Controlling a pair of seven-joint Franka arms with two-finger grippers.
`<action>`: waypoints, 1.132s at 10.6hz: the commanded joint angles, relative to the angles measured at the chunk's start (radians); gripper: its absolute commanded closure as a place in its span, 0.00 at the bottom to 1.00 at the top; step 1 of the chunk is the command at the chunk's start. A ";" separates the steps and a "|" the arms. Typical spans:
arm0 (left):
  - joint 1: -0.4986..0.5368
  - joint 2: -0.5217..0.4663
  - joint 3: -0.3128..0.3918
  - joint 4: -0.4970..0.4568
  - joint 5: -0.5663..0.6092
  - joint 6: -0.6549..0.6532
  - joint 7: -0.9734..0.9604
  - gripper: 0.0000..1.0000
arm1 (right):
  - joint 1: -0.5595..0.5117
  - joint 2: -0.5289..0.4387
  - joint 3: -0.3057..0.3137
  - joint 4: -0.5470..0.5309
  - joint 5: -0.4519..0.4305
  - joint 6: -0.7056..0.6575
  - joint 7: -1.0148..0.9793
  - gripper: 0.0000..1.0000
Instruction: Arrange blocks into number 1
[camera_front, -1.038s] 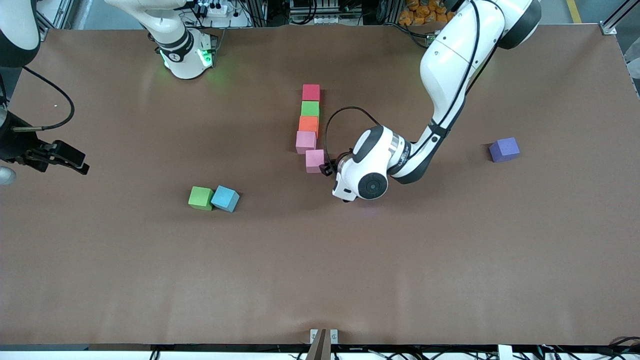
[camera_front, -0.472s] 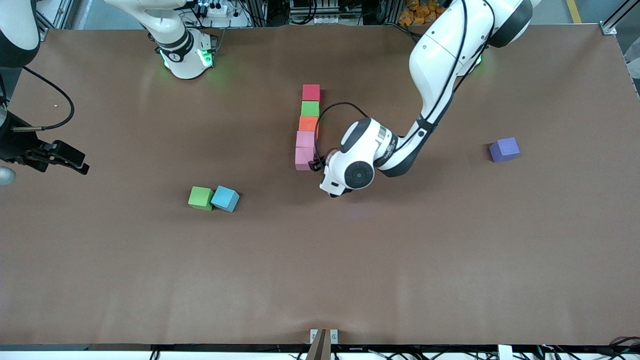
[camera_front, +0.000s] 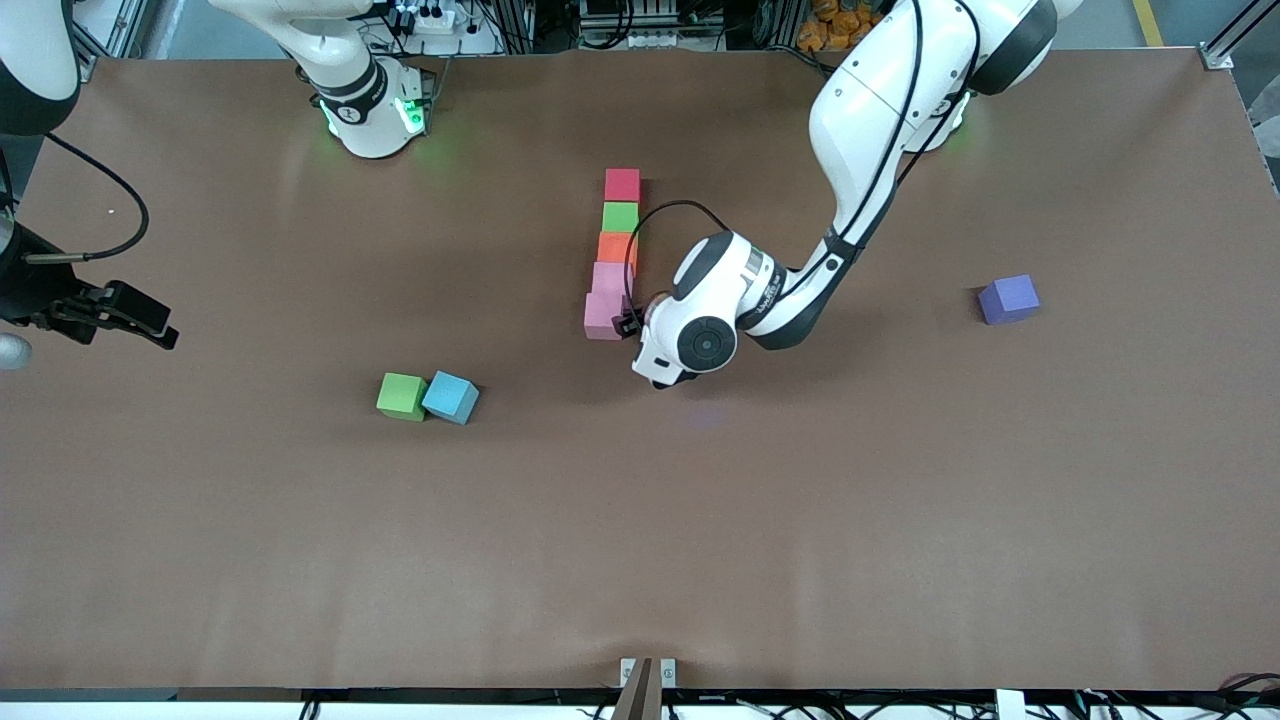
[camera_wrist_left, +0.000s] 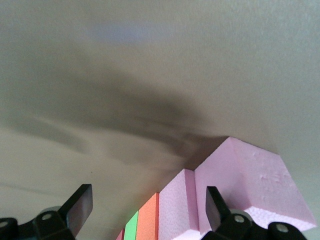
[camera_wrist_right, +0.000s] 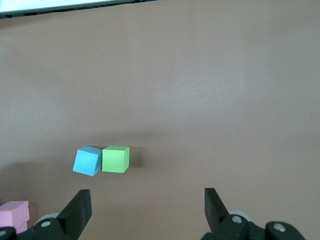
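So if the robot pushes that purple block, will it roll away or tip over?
Probably neither. The purple block is a cube resting flat on the table, so it should slide, not roll. It looks like matte foam, so likely light and a bit grippy; a low push may turn it slightly. It sits alone toward the left arm's end, so nothing would stop it.

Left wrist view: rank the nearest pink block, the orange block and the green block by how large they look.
1. Nearest pink block, much the largest.
2. Orange block.
3. Green block, a sliver.
Nearness to the camera and cropping cause this, so true sizes stay unsettled.
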 joint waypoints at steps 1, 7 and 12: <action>0.003 -0.028 0.024 -0.001 0.017 0.004 0.001 0.00 | -0.008 0.009 0.001 0.014 0.021 0.000 -0.016 0.00; -0.010 -0.091 0.061 0.001 0.114 -0.009 -0.069 0.00 | -0.005 0.010 0.001 0.016 0.021 0.000 -0.009 0.00; -0.083 -0.107 0.062 0.025 0.156 0.000 -0.108 0.00 | -0.002 0.010 0.004 0.026 0.021 -0.007 -0.001 0.00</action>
